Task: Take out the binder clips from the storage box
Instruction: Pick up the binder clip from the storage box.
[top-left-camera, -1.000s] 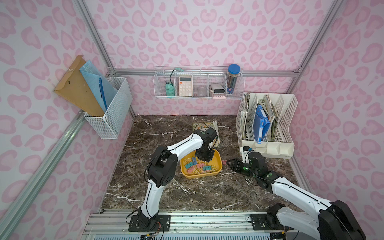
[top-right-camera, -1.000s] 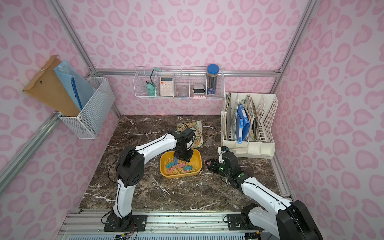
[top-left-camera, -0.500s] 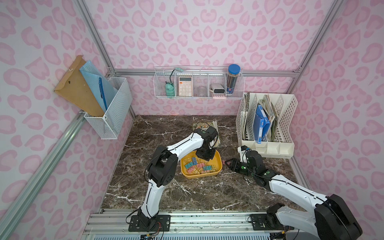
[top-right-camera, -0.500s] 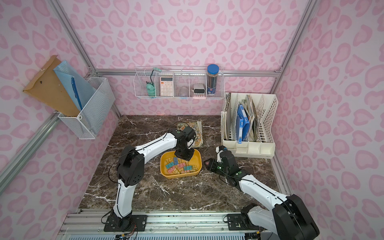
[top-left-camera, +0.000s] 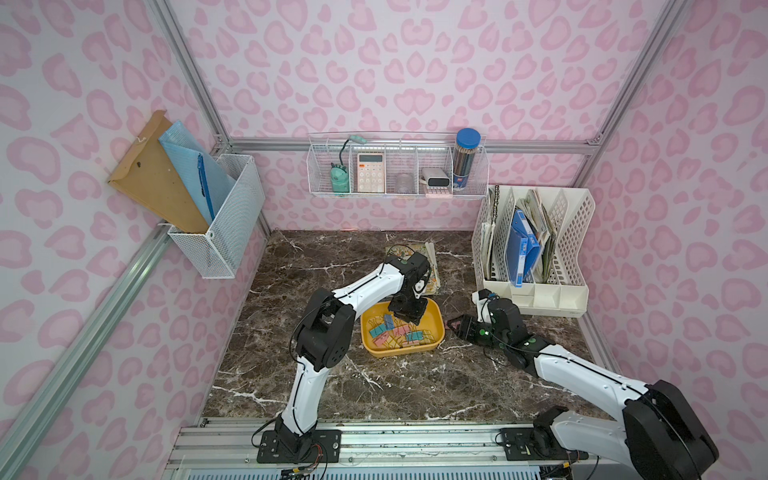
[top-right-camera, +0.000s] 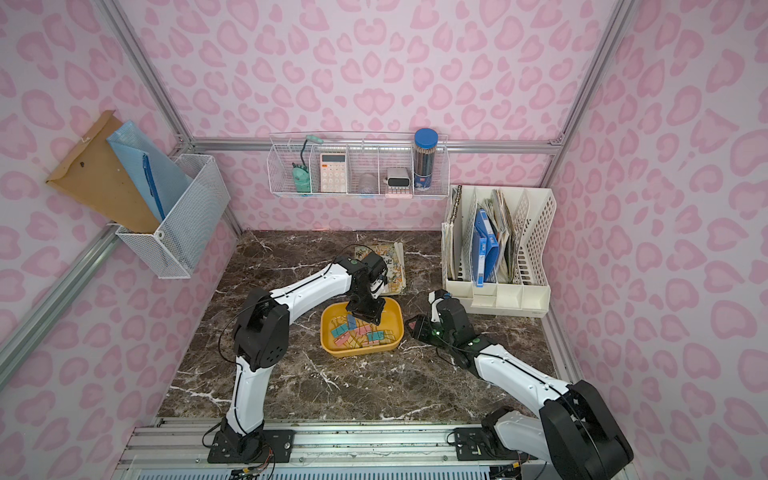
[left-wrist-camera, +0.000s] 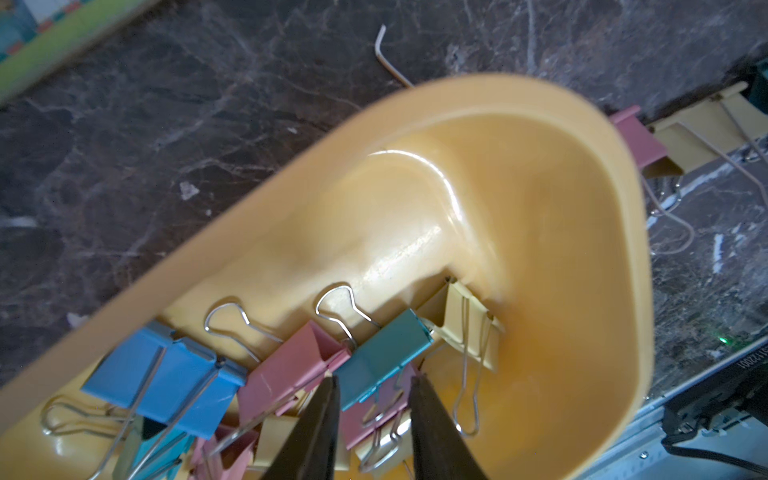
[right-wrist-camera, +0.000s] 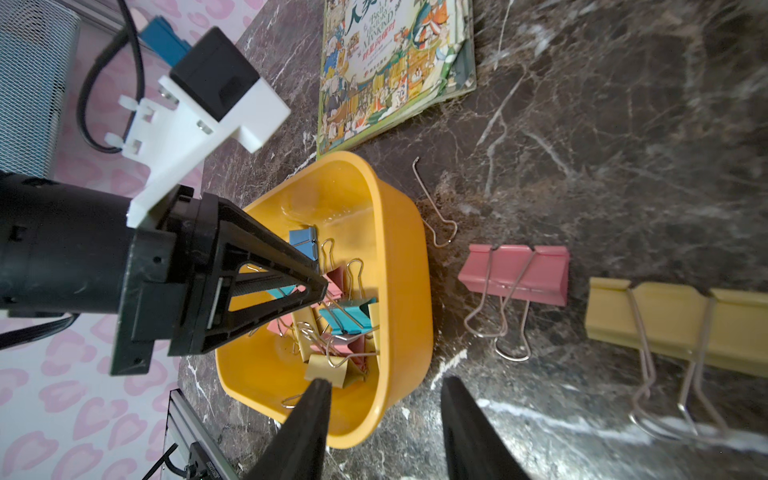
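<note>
The yellow storage box (top-left-camera: 399, 352) (top-right-camera: 360, 351) sits mid-table with several pastel binder clips (right-wrist-camera: 345, 320) (left-wrist-camera: 166, 378) piled in it. My left gripper (top-left-camera: 405, 318) (top-right-camera: 365, 318) (left-wrist-camera: 375, 382) reaches down into the box. Its jaws stand open, with the edge of a teal clip (left-wrist-camera: 382, 357) and a pink one between the tips. My right gripper (top-left-camera: 454, 326) (top-right-camera: 412, 328) (right-wrist-camera: 384, 384) is open and holds nothing. It is just beside the box, with both fingers outside. A pink clip (right-wrist-camera: 515, 274) and a yellow clip (right-wrist-camera: 673, 324) lie on the marble beside the box.
A loose wire handle (right-wrist-camera: 432, 208) lies next to the box. An illustrated book (top-left-camera: 430, 266) lies just behind it. The white file organizer (top-left-camera: 536, 249) stands at the right. Wire baskets hang on the back wall (top-left-camera: 395, 170) and the left wall (top-left-camera: 224, 232).
My right arm has edged a little toward the box. My left arm stays over the box with hardly any shift.
</note>
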